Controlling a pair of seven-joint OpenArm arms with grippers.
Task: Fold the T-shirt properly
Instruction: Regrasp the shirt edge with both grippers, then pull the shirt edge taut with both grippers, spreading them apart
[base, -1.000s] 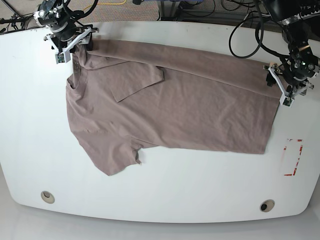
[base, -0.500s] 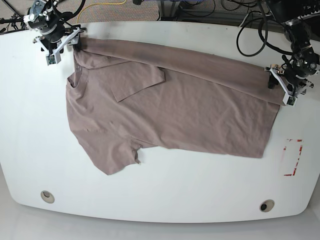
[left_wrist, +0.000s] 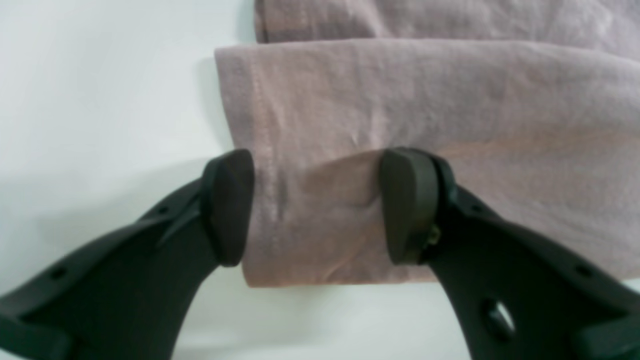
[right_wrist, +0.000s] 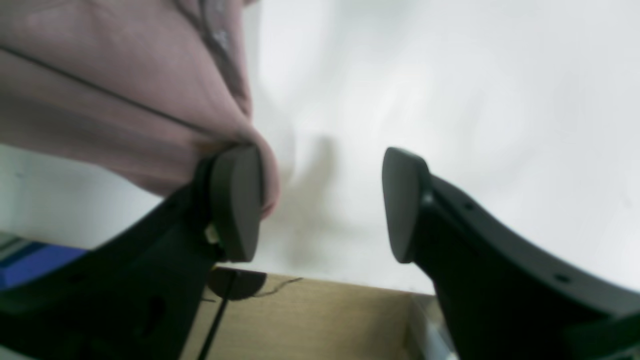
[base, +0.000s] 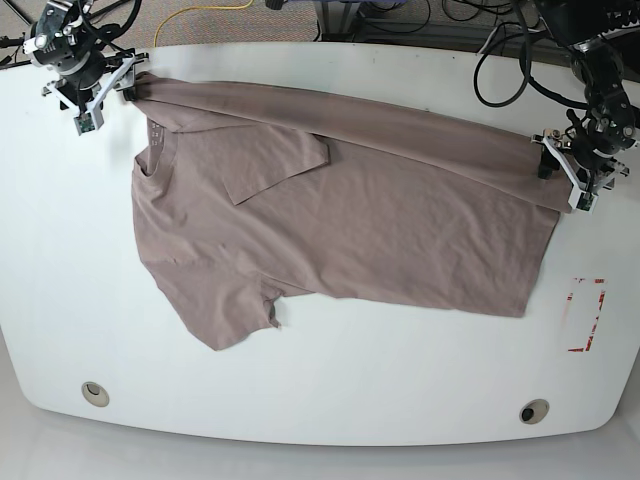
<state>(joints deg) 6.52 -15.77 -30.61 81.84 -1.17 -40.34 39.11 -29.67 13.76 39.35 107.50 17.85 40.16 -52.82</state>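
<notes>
White tabletop (base: 330, 390) fills my base view, with the T-shirt (base: 340, 230) spread across it, its far long edge doubled over toward me and one sleeve tucked onto the chest. My left gripper (left_wrist: 315, 205) sits at the hem corner with its jaws apart, straddling the cloth, not pinching it. My right gripper (right_wrist: 320, 200) is spread too, at the collar-end corner, fabric bunched against one pad (right_wrist: 235, 200). I'd guess both corners were just laid down. No containers on the table.
</notes>
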